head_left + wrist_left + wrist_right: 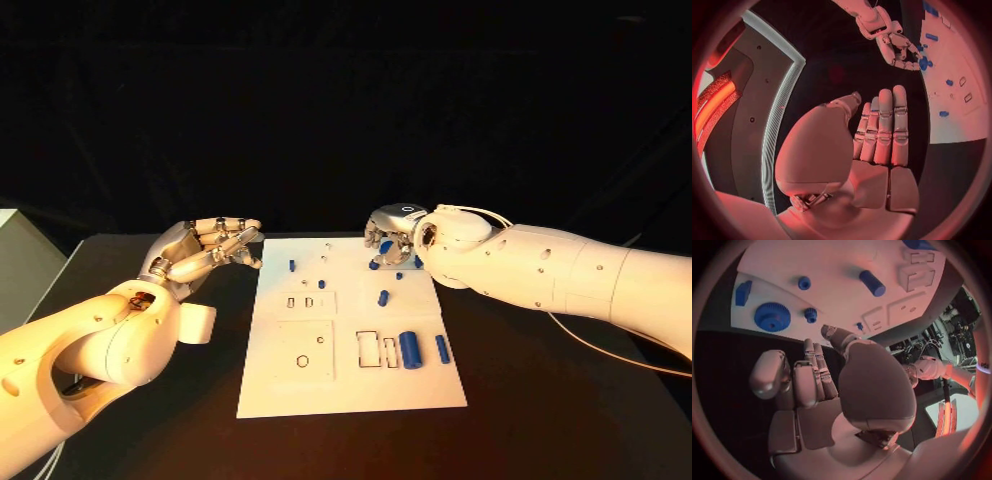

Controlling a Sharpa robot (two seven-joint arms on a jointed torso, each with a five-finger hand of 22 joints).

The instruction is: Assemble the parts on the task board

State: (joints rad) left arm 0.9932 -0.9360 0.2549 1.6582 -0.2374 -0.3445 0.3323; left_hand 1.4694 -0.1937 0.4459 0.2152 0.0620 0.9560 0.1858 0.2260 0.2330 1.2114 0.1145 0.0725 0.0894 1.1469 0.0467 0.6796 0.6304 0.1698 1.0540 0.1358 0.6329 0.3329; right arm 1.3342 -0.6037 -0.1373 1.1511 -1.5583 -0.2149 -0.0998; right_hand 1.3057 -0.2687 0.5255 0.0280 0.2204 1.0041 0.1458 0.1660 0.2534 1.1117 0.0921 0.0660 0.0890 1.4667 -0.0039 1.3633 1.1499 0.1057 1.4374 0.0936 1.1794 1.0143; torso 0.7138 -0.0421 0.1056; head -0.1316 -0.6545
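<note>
The white task board (353, 385) lies in the middle of the black table. Small blue parts (384, 297) are scattered over its far half, and two blue cylinders (411, 350) lie near its right edge. My right hand (392, 235) hovers over the board's far right corner with its fingers half curled and nothing in them. Just beyond its fingertips a large blue gear (772, 317) and a small gear (811, 315) lie on the board. My left hand (216, 245) hangs beside the far left corner, fingers (886, 127) partly bent and held together, empty.
Rectangular and oval recesses (368, 348) are cut into the board's near half. A blue cylinder (872, 283) and a blue block (743, 292) lie farther along the board from the right hand. A pale box (18, 265) stands at the table's left edge.
</note>
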